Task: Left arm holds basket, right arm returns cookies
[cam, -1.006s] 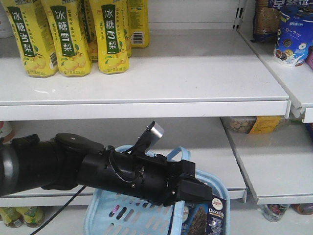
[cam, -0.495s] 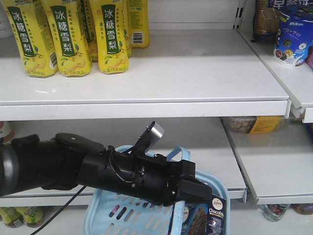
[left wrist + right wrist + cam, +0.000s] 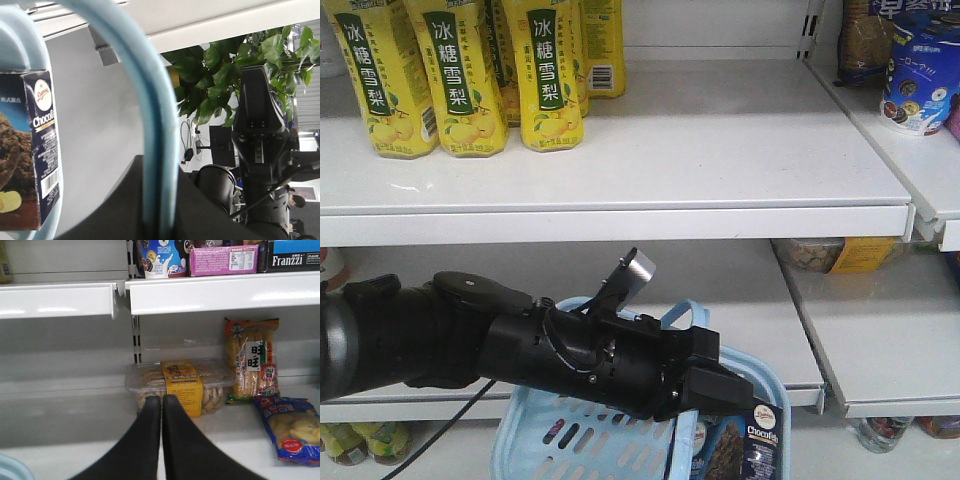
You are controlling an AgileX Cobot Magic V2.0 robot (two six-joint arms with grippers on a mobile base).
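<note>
1. Left tool (image 3: 720, 385) is clamped shut on the hoop handle (image 3: 155, 125) of the basket (image 3: 535, 435) (handle runs right through the grip).
2. Right tool (image 3: 161, 407): fingers pressed together, holding nothing, facing a clear tub (image 3: 180, 385) on the lower counter (image 3: 75, 415).
3. Cookies (image 3: 752, 450) stand upright at the basket's right rim.
4. Upper counter (image 3: 720, 150) is bare right of the bottles (image 3: 460, 70).
5. Versus half a second ago: box and arm unchanged.
</note>
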